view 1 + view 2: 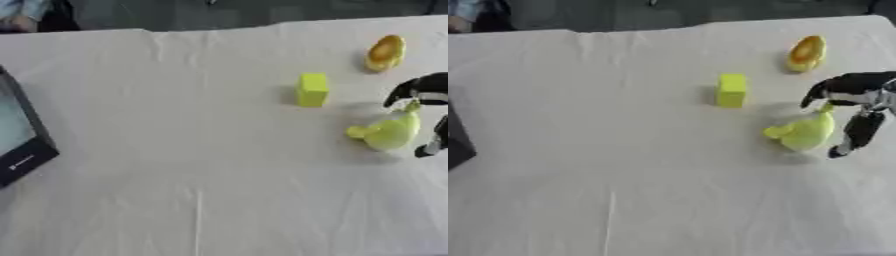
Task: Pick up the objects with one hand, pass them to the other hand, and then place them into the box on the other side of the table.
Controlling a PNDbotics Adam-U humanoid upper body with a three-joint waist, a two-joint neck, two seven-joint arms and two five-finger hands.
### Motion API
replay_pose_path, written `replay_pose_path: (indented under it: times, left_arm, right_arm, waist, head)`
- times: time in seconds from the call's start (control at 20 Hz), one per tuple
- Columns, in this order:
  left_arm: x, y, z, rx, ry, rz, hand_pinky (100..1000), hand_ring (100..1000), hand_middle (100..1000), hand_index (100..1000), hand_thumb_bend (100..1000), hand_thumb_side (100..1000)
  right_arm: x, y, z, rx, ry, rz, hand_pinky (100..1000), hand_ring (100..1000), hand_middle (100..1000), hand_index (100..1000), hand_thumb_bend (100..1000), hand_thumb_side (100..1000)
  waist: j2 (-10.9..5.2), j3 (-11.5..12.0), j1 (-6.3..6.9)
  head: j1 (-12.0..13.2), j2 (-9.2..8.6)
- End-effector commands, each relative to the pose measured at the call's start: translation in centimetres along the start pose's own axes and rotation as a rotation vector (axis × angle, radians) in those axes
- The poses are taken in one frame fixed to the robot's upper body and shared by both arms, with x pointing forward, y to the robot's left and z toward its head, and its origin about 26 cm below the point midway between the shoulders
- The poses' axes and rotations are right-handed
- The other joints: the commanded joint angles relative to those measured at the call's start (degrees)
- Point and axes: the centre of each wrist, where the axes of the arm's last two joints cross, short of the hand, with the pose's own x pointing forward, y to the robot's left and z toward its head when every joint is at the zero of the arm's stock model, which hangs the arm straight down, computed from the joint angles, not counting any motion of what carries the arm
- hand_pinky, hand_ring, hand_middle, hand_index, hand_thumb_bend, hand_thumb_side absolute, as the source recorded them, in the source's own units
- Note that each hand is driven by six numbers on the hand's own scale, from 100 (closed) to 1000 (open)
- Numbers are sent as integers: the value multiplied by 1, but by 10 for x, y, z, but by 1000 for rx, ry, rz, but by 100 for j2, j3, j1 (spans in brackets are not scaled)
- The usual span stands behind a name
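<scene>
A yellow-green pear-shaped object (803,132) lies on the white tablecloth at the right. My right hand (852,100) comes in from the right edge and straddles it, fingers curved above its top and the thumb down along its right side. Whether the fingers touch it is unclear. A yellow block (731,90) stands upright to the left of the hand. An orange-yellow rounded object (807,53) lies farther back near the right. The box (19,131), dark-rimmed, sits at the left edge. My left hand shows in neither view.
The white cloth (192,165) covers the whole table, with a crease running down the front middle. A person's sleeve shows at the far left corner, beyond the table edge.
</scene>
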Motion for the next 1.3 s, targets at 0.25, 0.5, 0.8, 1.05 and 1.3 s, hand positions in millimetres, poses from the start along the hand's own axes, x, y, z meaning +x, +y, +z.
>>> replay_pose_path:
  times: [0.25, 0.5, 0.8, 1.05, 1.3]
  left_arm:
    - [12, 3, -5, -4, -36, 3, 828, 846, 902, 928, 880, 609]
    - [11, 3, -4, -4, -32, 5, 830, 847, 902, 928, 880, 609]
    - [10, 3, -4, -2, -30, 8, 830, 846, 902, 927, 878, 609]
    - [9, 3, -3, 1, -29, 12, 831, 846, 900, 925, 876, 610]
    - [11, 3, -4, 0, -36, 15, 832, 845, 900, 925, 876, 611]
  right_arm:
    - [-8, -4, 1, -50, 15, -19, 932, 870, 808, 817, 542, 159]
    - [-6, 1, -3, -62, -20, -75, 923, 844, 765, 772, 496, 149]
    - [-4, 2, -6, -67, -38, -93, 918, 822, 719, 736, 481, 100]
    - [-2, 8, -14, -67, -32, -98, 907, 779, 580, 667, 370, 100]
    - [0, 3, -11, -132, -22, -95, 892, 737, 516, 616, 344, 100]
  waist:
    - [0, 19, 58]
    - [11, 24, 51]
    - [33, 36, 41]
    - [61, 66, 50]
    - [57, 63, 48]
  head:
    - [-53, 33]
    - [-60, 33]
    - [-62, 33]
    - [-67, 33]
    - [-63, 33]
